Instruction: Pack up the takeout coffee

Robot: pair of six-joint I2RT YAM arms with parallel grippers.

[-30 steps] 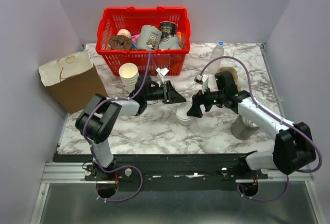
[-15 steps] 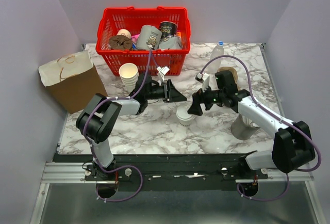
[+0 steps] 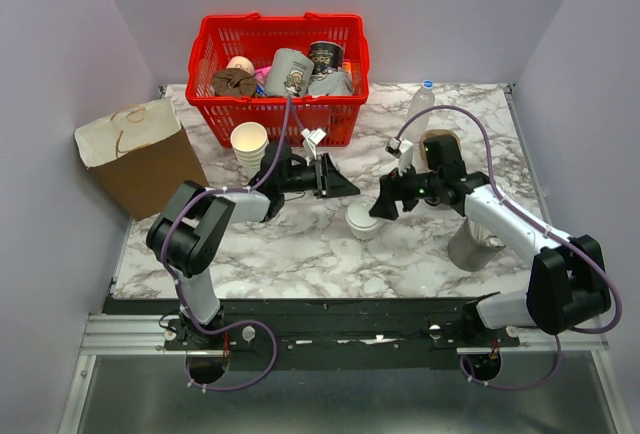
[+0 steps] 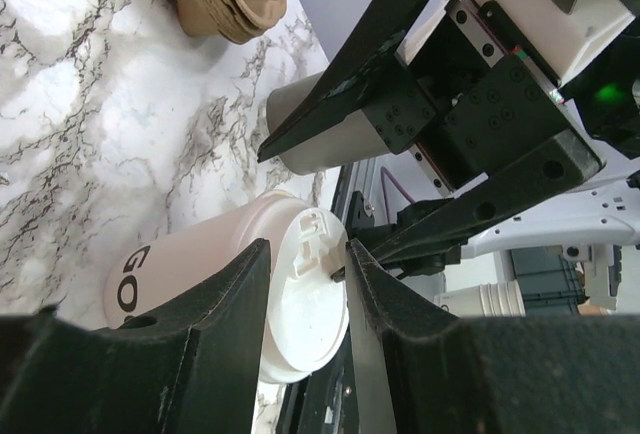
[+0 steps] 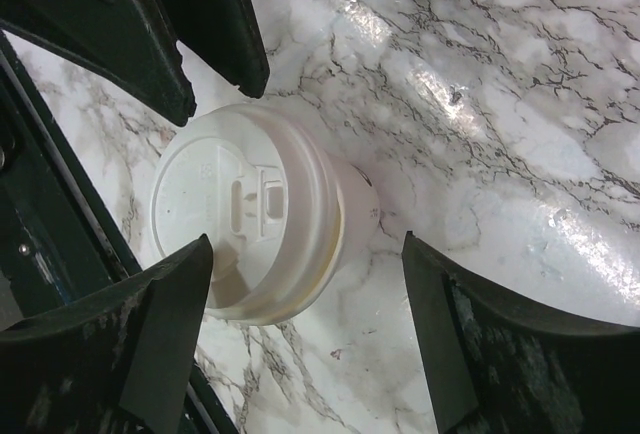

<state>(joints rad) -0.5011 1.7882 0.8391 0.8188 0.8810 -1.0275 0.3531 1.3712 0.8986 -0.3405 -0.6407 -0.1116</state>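
Observation:
The takeout coffee [image 3: 362, 220] is a cream-white paper cup with a white lid on it, standing on the marble table between the two arms. My left gripper [image 3: 340, 186] is open just to its upper left, not touching it. In the left wrist view its fingers [image 4: 230, 304] frame the lid [image 4: 305, 299], and the cup [image 4: 200, 274] shows the letters "GO". My right gripper [image 3: 385, 204] is open just right of the cup. In the right wrist view its gripper [image 5: 308, 244] is spread wide above the lidded cup [image 5: 250, 209] without touching it.
A red basket [image 3: 205, 49] with grey mugs stands at the back. A stack of nested paper cups [image 3: 249, 142] is in front of it. An open brown paper bag [image 3: 135, 159] is at the left. A water bottle [image 3: 420, 104], brown trays [image 3: 440, 139] and a grey cup [image 3: 470, 246] are on the right.
My right gripper has shifted slightly to the right, still just by the cup. The lidded cup stands free. The left arm has barely moved.

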